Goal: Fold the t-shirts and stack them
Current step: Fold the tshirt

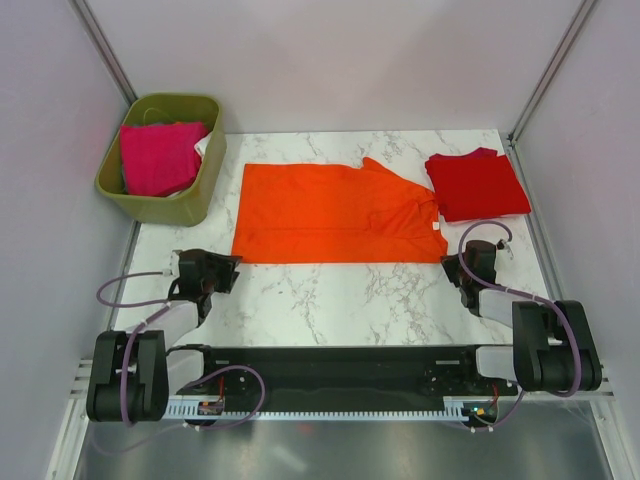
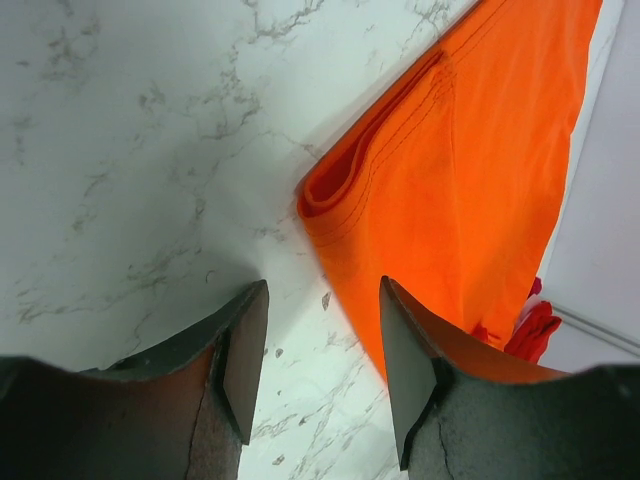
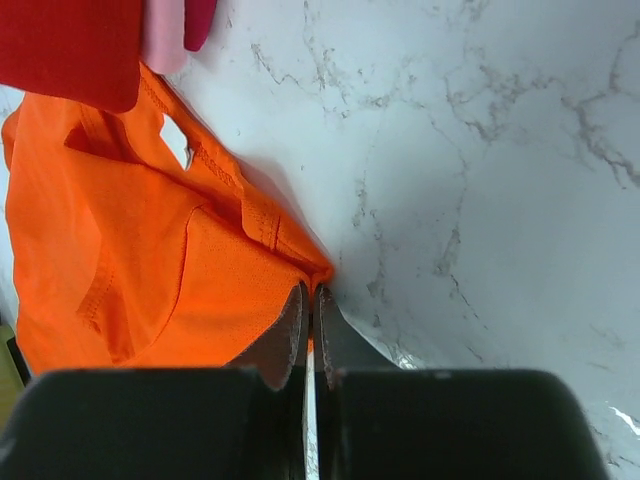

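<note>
The orange t-shirt (image 1: 335, 212) lies flat across the middle of the marble table (image 1: 330, 300), folded into a long band, with its sleeves and collar towards the right. The right gripper (image 3: 310, 290) sits at the shirt's near right corner. Its two fingers are pressed together, and the pointed tip of the cloth runs in between them (the wrist view shows only a hairline slit there), so it is clamped on that corner. The left gripper (image 2: 322, 290) is at the opposite end, low over bare marble just short of the near left corner. Its fingers stand apart with nothing between them. The doubled hem of the shirt lies just ahead, and the orange edge passes beside the right-hand finger (image 2: 405, 340). The red t-shirt (image 1: 477, 185) rests folded at the far right of the table, close beside the orange shirt's sleeve end; from above, whether they touch cannot be told. The magenta pink t-shirt (image 1: 158, 158) is bundled inside the olive-green bin (image 1: 150, 205), which stands at the far left corner, apart from the orange shirt.
</note>
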You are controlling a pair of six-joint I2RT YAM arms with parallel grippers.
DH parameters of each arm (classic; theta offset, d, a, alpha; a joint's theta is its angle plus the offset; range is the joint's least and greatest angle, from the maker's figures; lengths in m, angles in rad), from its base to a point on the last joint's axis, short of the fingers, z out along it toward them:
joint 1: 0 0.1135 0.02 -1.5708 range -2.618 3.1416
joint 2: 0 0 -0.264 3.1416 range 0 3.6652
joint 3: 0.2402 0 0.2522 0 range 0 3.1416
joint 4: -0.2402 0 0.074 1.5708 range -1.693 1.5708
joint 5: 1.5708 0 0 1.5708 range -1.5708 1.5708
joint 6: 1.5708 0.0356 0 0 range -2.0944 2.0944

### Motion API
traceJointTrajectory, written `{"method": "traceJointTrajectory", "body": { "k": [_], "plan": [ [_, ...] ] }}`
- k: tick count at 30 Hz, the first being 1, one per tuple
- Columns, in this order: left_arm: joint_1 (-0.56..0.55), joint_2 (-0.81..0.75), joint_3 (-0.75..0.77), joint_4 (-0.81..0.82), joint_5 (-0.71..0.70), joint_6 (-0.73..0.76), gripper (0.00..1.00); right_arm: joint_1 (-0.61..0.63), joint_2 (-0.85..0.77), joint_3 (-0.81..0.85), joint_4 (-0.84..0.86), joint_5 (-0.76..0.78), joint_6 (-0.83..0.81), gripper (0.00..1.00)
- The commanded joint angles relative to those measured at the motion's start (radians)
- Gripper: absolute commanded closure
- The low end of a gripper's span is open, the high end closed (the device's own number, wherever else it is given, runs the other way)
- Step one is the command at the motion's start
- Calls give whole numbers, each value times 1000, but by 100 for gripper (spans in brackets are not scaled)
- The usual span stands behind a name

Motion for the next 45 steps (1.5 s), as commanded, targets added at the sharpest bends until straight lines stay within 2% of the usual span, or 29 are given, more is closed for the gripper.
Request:
{"method": "traceJointTrajectory", "body": {
  "k": [1, 9, 13, 16, 18, 19, 20, 22, 28, 32, 39, 45],
  "plan": [
    [-3, 12, -11, 37, -75, -43, 44, 1, 0, 11, 4, 55, -17, 100],
    [-3, 74, 6, 63, -85, -44, 44, 1, -19, 13, 1, 31, -36, 100],
    [-3, 131, 27, 90, -79, -46, 49, 3, -22, 11, 12, 20, -34, 100],
    [-3, 156, 38, 97, -104, -44, 60, 1, -26, 10, 12, 18, -33, 100],
    [-35, 159, 36, 97, -128, -61, 64, 1, -29, 8, 15, 15, -33, 100],
    [-38, 166, 38, 98, -145, -72, 72, 1, -29, 7, 15, 14, -33, 100],
    [-40, 173, 48, 98, -148, -72, 86, 1, -34, 7, 15, 14, -33, 100],
    [-41, 200, 71, 97, -147, -60, 97, 27, -42, 8, 15, 11, -34, 100],
    [-41, 213, 128, 23, -138, -43, 98, 27, -71, 30, -36, 14, -50, 100],
    [-40, 153, 160, -63, -145, -31, 98, 27, -132, 45, -89, 25, -60, 100],
    [-40, -75, 182, -193, -174, -8, 98, 35, -246, 126, -258, 38, -94, 100],
    [-40, -116, 208, -238, -167, -5, 98, 38, -272, 152, -297, 29, -94, 100]
  ]
}}
